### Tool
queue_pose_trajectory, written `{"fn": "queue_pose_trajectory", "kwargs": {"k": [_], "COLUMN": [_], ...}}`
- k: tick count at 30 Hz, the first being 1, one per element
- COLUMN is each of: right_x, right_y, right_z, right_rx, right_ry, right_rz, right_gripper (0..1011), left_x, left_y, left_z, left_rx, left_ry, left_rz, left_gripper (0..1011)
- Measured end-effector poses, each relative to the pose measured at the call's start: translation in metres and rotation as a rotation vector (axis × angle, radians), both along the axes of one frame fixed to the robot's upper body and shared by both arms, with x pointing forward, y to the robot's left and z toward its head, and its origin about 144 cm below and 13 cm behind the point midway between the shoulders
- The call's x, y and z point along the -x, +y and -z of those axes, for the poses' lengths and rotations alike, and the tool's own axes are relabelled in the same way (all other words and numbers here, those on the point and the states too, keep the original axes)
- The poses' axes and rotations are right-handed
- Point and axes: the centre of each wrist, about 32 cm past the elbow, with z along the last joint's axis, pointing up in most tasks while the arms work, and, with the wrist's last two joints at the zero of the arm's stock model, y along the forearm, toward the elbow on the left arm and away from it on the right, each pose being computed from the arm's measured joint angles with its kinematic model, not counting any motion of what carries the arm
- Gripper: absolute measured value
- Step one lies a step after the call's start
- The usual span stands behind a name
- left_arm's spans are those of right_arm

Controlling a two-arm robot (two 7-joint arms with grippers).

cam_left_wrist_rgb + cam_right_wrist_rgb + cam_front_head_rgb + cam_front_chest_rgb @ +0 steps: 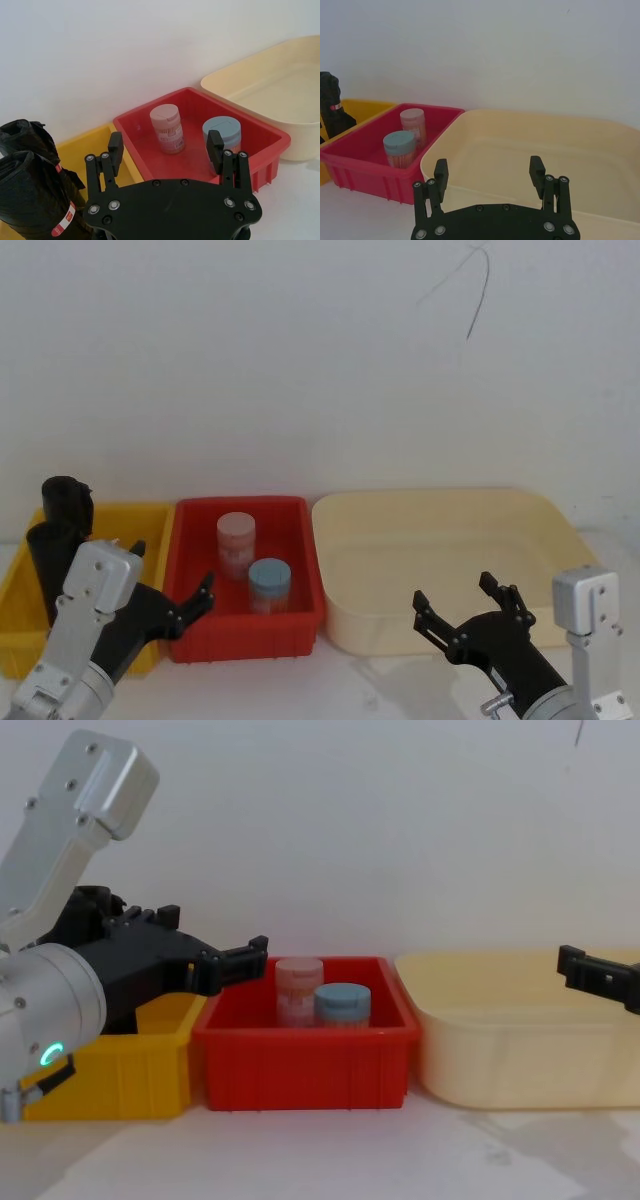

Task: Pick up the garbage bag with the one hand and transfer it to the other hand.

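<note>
Two black rolls stand on end in the yellow bin (140, 515) at my ten o'clock: the garbage bag (52, 560) nearer me and a second roll (68, 502) touching it from behind. Their long axes run close to vertical, tops up and well clear of the bin's rim. My left wrist view gives me the red-and-white label band (63, 222) low on the bag; from the chest my own left arm covers both rolls.

My left gripper (172, 568) hovers at the bag's four o'clock, over the yellow bin's right wall, fingers spread apart and holding nothing. Just beside that wall, at twelve o'clock, sits the red bin (250, 635) with a pink jar (237, 540) and a blue-lidded jar (269, 582). At two o'clock lies the cream tub (370, 625). My right gripper (455, 592) hangs before its near rim, fingers apart, empty. Bare table (350, 680) runs along the bins' six o'clock side.
</note>
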Motion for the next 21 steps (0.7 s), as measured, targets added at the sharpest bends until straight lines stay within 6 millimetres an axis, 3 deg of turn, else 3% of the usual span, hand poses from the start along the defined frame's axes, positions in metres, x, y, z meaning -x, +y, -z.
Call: {"fn": "queue_pose_trajectory", "kwargs": {"k": [15, 21], "right_x": [0.000, -0.002], "right_y": [0.000, 0.000], "right_z": [-0.001, -0.013], "right_rx": [0.000, -0.011], "right_ry": [0.002, 0.020], "right_rz": [-0.004, -0.045], "right_gripper": [1000, 1000], "left_x": [0.000, 0.000], "left_y": [0.000, -0.003], "left_z": [-0.001, -0.013], "left_rx": [-0.001, 0.001], "left_ry": [0.001, 0.009], "left_rz": [0.001, 0.005], "left_gripper": [1001, 1001]}}
